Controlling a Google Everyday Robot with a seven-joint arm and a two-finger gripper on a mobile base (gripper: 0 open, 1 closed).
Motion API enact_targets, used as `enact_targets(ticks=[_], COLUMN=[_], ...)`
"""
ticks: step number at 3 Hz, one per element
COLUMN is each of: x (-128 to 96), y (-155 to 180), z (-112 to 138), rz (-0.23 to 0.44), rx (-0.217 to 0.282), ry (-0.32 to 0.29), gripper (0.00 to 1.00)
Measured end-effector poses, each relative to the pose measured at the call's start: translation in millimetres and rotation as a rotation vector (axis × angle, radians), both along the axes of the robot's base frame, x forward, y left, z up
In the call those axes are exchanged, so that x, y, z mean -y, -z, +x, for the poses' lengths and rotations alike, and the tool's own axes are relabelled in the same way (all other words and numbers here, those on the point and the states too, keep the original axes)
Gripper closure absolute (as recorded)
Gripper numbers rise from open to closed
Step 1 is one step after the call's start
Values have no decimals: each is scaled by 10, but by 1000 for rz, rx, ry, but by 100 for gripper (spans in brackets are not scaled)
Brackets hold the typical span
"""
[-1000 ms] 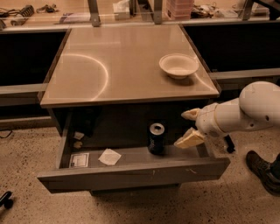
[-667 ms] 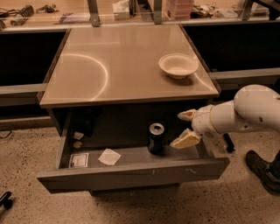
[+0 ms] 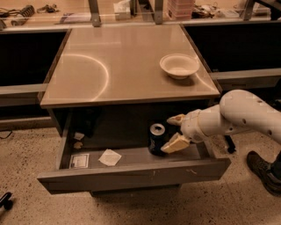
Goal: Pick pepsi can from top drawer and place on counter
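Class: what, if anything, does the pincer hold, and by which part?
Nothing: the pincer is open inside the top drawer, beside the pepsi can.

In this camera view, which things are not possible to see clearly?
1. Pepsi can: print too dark to read; the gripper, open just right of it, covers its lower right side.
2. Top drawer: its rear lies in shadow under the counter.
3. Drawer label: text too small.
4. Robot arm: cut off by the right edge.

Speckled terrazzo floor (image 3: pixel 26 167) lies below the gripper (image 3: pixel 172 132), poised inside the top drawer (image 3: pixel 131 176); dark recesses (image 3: pixel 26 57) flank it, a cluttered bench (image 3: pixel 66 12) beyond.
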State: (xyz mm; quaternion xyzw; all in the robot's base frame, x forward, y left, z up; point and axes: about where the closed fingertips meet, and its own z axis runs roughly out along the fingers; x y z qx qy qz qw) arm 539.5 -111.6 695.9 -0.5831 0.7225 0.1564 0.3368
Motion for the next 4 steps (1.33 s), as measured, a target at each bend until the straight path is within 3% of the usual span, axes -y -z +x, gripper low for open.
enact_targets(ticks=[3, 4], x=[-531, -699], y=[210, 245], z=[123, 185], rz=[42, 39], rx=[-11, 8], ry=[-105, -150], gripper=[25, 42])
